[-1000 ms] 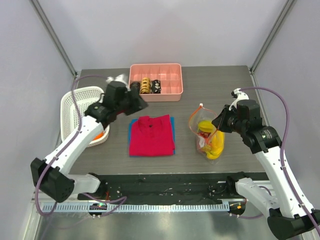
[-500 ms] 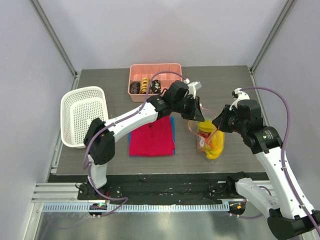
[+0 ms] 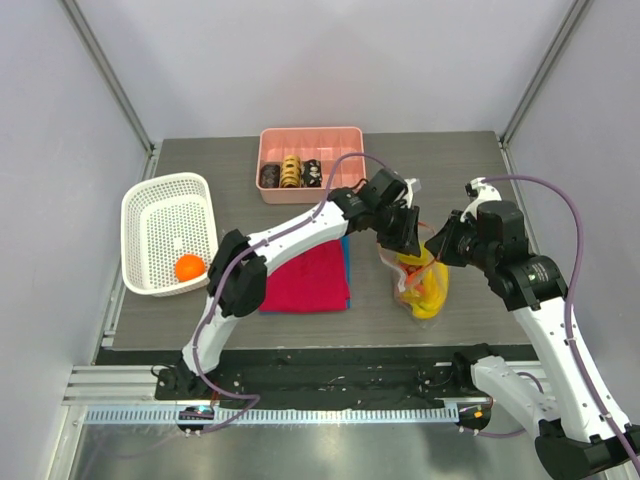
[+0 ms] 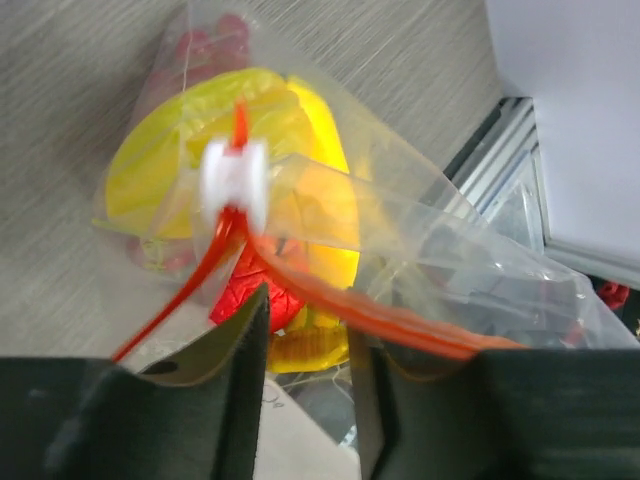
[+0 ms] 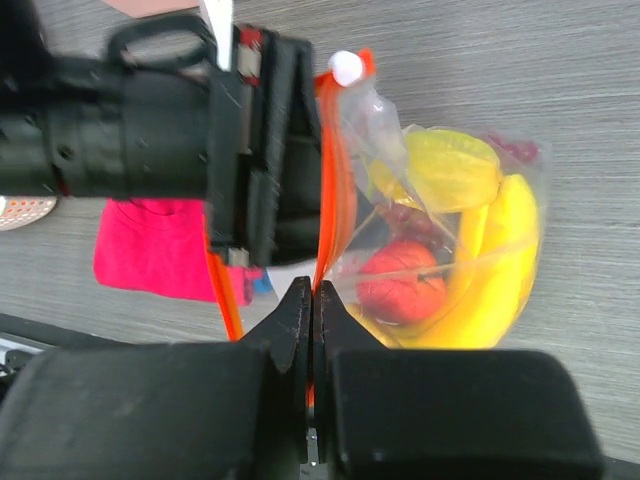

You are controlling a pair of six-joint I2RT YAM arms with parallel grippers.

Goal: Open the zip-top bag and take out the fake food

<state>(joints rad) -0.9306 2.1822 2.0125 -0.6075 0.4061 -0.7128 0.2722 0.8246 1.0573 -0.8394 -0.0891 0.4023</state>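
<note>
The clear zip-top bag (image 3: 422, 283) stands right of centre, its orange zip strip (image 5: 330, 180) pulled apart at the top. Inside are a yellow banana (image 5: 505, 265) and a small red fruit (image 5: 400, 282), also seen in the left wrist view (image 4: 250, 295). My right gripper (image 3: 438, 254) is shut on one side of the strip (image 5: 313, 300). My left gripper (image 3: 408, 238) is open at the bag's mouth (image 4: 305, 345), the strip (image 4: 400, 325) lying across its fingers. The round orange ball (image 3: 188, 267) lies in the white basket (image 3: 135, 215).
A folded red shirt (image 3: 300, 285) lies left of the bag, partly under my left arm. A pink tray (image 3: 350, 182) with brown and dark rings stands at the back. The white basket is at the far left.
My left arm has swung from over the white basket across to the bag's mouth. The right gripper has kept its hold on the strip.
</note>
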